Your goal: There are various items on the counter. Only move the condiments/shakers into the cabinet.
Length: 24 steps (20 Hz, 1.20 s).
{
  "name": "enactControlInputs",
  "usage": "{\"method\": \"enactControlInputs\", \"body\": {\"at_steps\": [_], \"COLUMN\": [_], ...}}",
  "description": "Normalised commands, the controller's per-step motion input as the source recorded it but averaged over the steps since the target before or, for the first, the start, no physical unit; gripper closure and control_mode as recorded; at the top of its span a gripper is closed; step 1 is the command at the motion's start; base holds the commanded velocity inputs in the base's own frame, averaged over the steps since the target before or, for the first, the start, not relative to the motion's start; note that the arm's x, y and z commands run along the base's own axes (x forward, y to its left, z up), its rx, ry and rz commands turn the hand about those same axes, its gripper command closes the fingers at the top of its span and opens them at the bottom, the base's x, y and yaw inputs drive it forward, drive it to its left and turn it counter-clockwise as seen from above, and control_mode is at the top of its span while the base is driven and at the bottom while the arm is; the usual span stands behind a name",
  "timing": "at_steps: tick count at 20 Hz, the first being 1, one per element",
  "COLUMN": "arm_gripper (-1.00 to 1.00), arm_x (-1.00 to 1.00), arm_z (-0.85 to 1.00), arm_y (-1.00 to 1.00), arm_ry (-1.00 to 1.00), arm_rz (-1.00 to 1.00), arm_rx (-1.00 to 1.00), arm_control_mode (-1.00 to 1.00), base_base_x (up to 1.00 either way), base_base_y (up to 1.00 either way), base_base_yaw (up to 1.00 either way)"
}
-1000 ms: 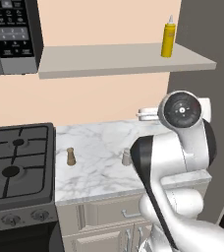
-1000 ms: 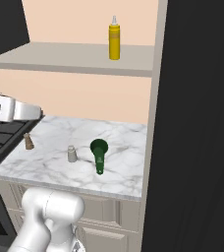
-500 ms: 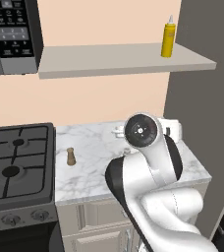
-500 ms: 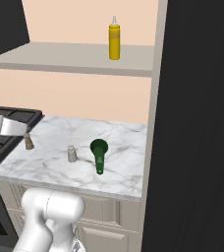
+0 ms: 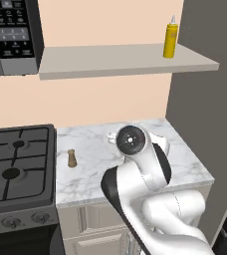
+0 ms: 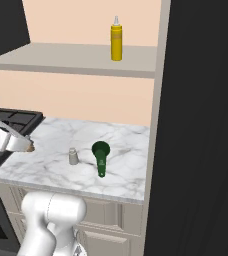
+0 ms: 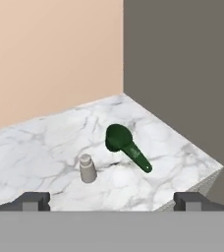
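Swinging down a little, the arm now faces the counter (image 7: 40, 142). Its jaws stand wide and empty, the grey shaker (image 7: 87, 168) just ahead. The yellow bottle (image 6: 116, 39) already stands on the shelf (image 6: 61, 62); next, close in on the shaker.

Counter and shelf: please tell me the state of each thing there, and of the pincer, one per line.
yellow squeeze bottle: upright on the shelf
grey shaker: upright on the counter
brown shaker: upright on the counter
green scoop: lying flat on the counter
pincer: open, holding nothing
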Motion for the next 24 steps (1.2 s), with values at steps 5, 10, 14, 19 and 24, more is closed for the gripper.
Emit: {"method": "enactControlInputs", "body": {"at_steps": [5, 10, 14, 19, 24], "arm_gripper": [-1.0, -1.0, -1.0, -1.0, -1.0], "arm_x": [0.42, 0.66, 0.57, 0.49, 0.5], "arm_z": [-0.44, -0.41, -0.26, -0.37, -0.39], "arm_y": [0.25, 0.04, 0.0, 0.0, 0.0], "arm_ry": [-0.04, 0.0, 0.03, 0.05, 0.11], "arm_rz": [-0.24, -0.22, -0.15, -0.1, -0.09], "arm_rx": [0.13, 0.03, 0.0, 0.0, 0.0], "arm_control_mode": [-1.0, -1.0, -1.0, -1.0, -1.0], "base_base_x": [0.0, 0.0, 0.0, 0.0, 0.0], "base_base_y": [0.0, 0.0, 0.0, 0.0, 0.0], "base_base_yaw": [0.0, 0.0, 0.0, 0.0, 0.0]}}
